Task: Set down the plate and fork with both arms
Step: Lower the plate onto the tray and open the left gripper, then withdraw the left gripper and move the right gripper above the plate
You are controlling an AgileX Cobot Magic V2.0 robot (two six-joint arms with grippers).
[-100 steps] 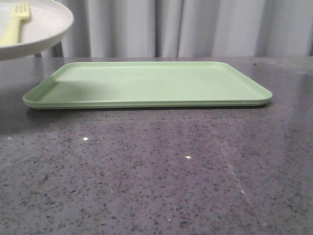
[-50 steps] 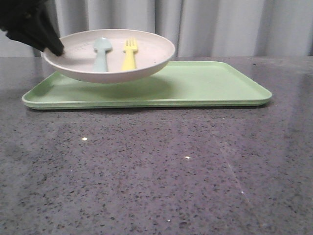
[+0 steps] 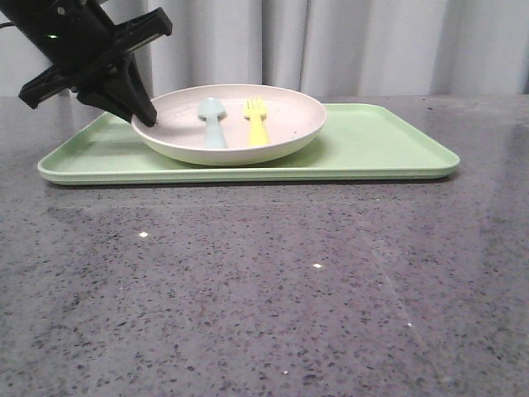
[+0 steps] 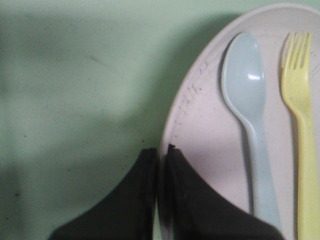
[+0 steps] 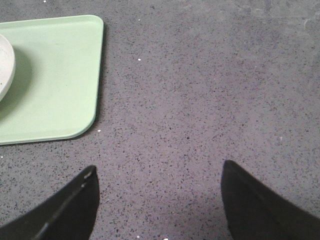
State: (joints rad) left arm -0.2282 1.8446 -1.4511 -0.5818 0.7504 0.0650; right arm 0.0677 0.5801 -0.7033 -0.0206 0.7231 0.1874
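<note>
Grey speckled table (image 3: 273, 298), green tray (image 3: 388, 149) on it. Plate (image 3: 285, 124) sits on tray, rim pinched by left gripper (image 4: 161, 155). Fork (image 3: 257, 122) loose inside; probably light, slippery, best taken by handle. Right gripper (image 5: 159, 200) spread wide, empty.

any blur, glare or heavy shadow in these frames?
Front view: sharp, small glints on the table. Left wrist view: soft focus, the left gripper dark and blurred, shadow on the tray, highlight on the spoon. Right wrist view: sharp, even light.
</note>
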